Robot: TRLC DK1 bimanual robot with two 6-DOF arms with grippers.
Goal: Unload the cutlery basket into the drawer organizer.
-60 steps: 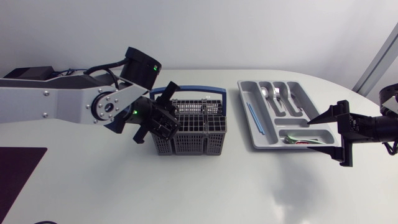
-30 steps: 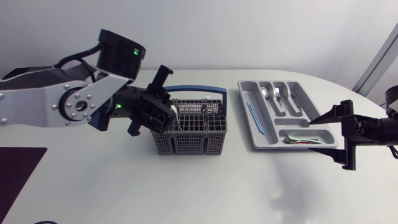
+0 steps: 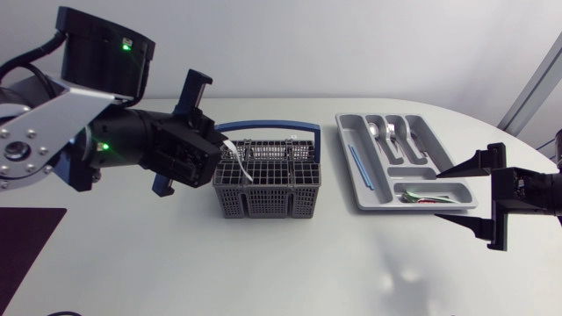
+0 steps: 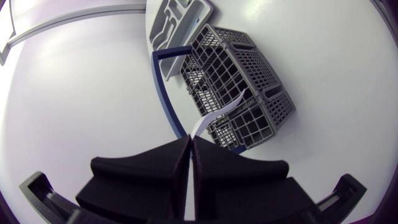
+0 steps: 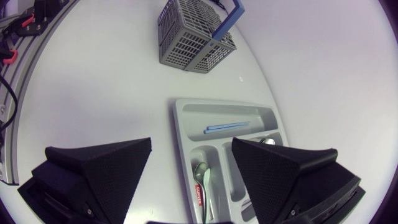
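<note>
The grey cutlery basket with a blue handle stands mid-table. My left gripper hovers over its left end, shut on a thin white utensil that slants down toward the basket. In the left wrist view the white utensil runs from between the closed fingertips toward the basket. The grey drawer organizer lies to the right with spoons, a blue piece and a red-handled piece. My right gripper stands open at the organizer's front right corner, and the organizer lies ahead of its fingers.
A dark mat lies at the table's front left corner. The basket's blue handle arches over its far side. Bare tabletop stretches in front of basket and organizer.
My left arm has risen and drawn back to the left, pulling the white utensil up out of the basket. The right gripper has drifted slightly.
</note>
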